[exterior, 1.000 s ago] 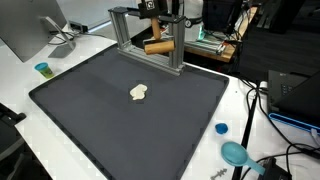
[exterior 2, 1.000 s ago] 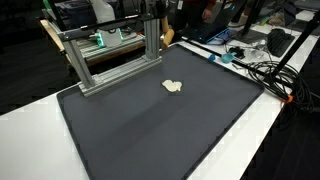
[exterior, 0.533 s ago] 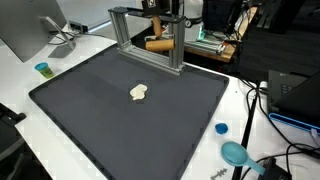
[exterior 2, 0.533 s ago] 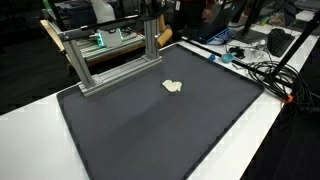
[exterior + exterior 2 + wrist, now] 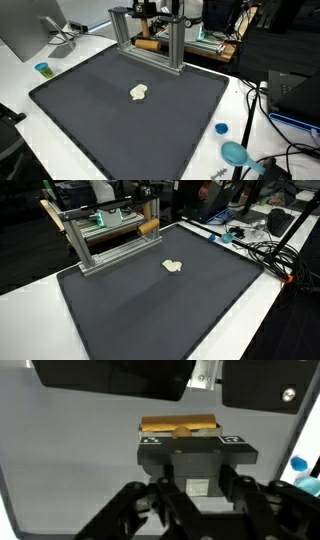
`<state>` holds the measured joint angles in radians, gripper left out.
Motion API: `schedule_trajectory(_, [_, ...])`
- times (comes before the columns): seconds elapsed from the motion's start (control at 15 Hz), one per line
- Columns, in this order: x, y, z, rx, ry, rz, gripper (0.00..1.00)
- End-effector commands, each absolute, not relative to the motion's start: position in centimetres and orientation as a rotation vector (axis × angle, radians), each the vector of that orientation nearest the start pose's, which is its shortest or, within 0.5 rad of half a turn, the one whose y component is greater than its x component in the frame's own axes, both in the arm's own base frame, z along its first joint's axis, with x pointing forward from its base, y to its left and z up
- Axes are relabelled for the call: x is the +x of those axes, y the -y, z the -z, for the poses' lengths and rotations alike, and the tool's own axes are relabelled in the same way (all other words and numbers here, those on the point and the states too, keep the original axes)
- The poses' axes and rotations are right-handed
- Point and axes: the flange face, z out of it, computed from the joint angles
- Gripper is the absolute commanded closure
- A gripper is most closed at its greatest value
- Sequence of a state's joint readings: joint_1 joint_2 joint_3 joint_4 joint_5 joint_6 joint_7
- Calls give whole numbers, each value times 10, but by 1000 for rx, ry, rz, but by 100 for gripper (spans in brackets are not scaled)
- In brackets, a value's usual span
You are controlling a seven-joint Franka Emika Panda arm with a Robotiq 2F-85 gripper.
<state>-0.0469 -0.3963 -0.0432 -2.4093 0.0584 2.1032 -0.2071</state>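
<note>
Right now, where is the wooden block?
In both exterior views the wooden block is by the far edge of the dark mat, next to the metal frame. In the wrist view it lies at the gripper fingertips.

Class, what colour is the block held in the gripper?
Tan, like bare wood; the block shows best in the wrist view.

White tabletop point(image 5: 238, 100) carries a dark mat point(image 5: 130, 125) over most of its area. On the mat: small pale lump point(image 5: 139, 92) approx. centre, also in an exterior view point(image 5: 173, 265); metal frame point(image 5: 178, 48) upright at the far edge. Off the mat, on bare white: teal cup point(image 5: 42, 69), blue cap point(image 5: 221, 128), teal round obj. point(image 5: 235, 153), cables point(image 5: 262, 98).
</note>
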Motion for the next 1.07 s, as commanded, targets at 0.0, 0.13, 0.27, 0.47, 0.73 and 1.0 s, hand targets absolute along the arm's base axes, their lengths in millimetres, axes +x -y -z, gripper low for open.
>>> schedule_trajectory(0.0, [408, 30, -476, -3124, 179, 174, 78])
schedule_trajectory(0.13, [398, 26, -473, -3158, 157, 166, 78])
schedule_trajectory(0.27, [386, 19, -472, -3168, 153, 164, 78])
schedule_trajectory(0.47, [372, 7, -471, -3167, 147, 156, 78])
schedule_trajectory(0.73, [353, -3, -471, -3159, 115, 148, 78])
schedule_trajectory(1.0, [346, -1, -467, -3136, 67, 135, 38])
